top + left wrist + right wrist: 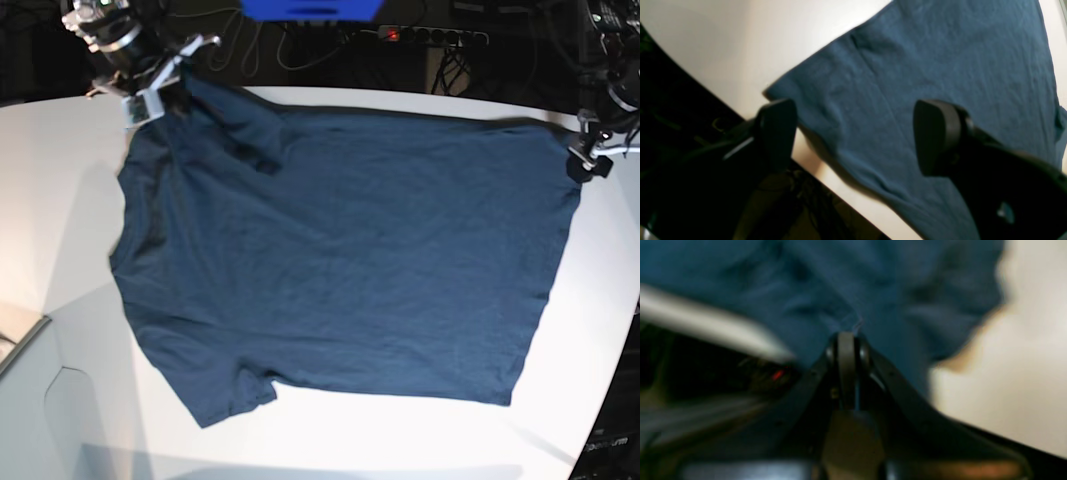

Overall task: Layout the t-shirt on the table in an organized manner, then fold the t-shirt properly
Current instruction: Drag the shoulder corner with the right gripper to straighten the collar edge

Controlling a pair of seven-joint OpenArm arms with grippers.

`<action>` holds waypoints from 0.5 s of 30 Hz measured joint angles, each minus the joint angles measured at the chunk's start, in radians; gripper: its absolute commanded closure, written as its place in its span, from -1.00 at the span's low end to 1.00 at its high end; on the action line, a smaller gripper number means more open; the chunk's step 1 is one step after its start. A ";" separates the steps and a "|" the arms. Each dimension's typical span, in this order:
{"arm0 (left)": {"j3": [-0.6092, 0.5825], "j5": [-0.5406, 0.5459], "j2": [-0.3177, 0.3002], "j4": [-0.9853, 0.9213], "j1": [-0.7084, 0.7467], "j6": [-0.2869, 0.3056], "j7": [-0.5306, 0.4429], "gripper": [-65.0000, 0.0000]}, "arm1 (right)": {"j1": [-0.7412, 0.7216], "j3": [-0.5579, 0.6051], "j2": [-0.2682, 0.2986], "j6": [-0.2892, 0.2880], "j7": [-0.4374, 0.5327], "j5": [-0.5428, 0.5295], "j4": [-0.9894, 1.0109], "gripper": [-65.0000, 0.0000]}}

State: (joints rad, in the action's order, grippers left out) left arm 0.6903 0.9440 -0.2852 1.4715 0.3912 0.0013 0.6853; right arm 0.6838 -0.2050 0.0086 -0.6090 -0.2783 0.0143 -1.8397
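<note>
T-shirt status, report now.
Right pincer shut on t-shirt near the sleeve. Left pincer open over the hem corner. Shirt spread on table. Nothing obstructing.

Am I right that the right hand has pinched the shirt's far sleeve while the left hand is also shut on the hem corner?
Not quite. The right hand is shut on the t-shirt, but the left hand is open: the left wrist view shows its fingers spread wide over the hem corner, holding nothing.

White table (pixel 60 200) with curved edge; the dark blue t-shirt (pixel 350 260) lies spread across it
</note>
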 measured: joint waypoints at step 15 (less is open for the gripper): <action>0.067 0.000 -0.008 0.000 -0.054 0.000 0.010 -0.62 | 0.123 0.177 0.148 -0.071 0.005 0.002 0.063 1.00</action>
State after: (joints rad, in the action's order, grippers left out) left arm 0.7574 0.9443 -0.2932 1.4719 0.3374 0.0010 0.6956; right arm 0.8070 -0.0284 0.1570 -0.6800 -0.2729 0.0166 -1.7763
